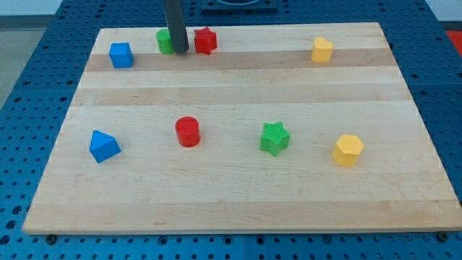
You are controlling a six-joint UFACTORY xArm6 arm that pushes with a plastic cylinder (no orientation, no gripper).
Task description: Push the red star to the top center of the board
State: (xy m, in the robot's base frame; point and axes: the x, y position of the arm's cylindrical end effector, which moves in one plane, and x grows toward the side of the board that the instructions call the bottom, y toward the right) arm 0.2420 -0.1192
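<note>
Board [238, 209]: pale wood, 8 blocks on it, listed from the view's left.

1. Blue wedge [104, 146], lower row, far left. Idle.
2. Blue cube [121, 55], top row, left. Idle.
3. Green block [164, 41], top row, shape half hidden behind my rod; touching or nearly touching it on the left.
4. My tip [178, 51]: a bare rod end, no jaws to hold apart or together. It stands between the green block and the red star, just beside the star's left edge; whether it touches, I cannot tell.
5. Red cylinder [188, 131], lower row, left of middle. Idle.
6. Red star [206, 40], the task's block. Top row, close to the top edge, a little left of the board's middle.
7. Green star [274, 138], lower row, right of middle. Idle.
8. Yellow block [322, 50], top row, right; looks like a short prism, well apart from the star.
9. Yellow hexagon [348, 150], lower row, far right. Idle.

Step in hand, as I judge it: the closing nudge. The star sits at the right height and needs only a short run to the view's right.

Next move calls for: a slow, level push rightward from the star's left side, kept through its middle so it does not spin or slip off toward the top edge, and stopped early.
</note>
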